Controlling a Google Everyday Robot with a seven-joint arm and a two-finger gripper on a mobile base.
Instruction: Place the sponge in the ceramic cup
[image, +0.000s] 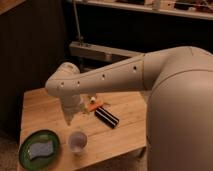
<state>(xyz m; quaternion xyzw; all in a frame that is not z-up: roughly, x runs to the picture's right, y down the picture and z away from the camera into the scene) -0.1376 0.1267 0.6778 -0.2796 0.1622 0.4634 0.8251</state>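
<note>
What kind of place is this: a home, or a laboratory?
Probably a laboratory or workshop room: a small wooden table holds a green plate and the ceramic cup, a shelf runs behind, and the gripper hangs near the cup.

This looks like an indoor lab or workroom: a small wooden bench (42, 107) stands before dark panels, with a grey metal bracket (100, 50) behind, a cluttered shelf (150, 8) above, and the robot's gripper (70, 118) hanging over the bench.
</note>
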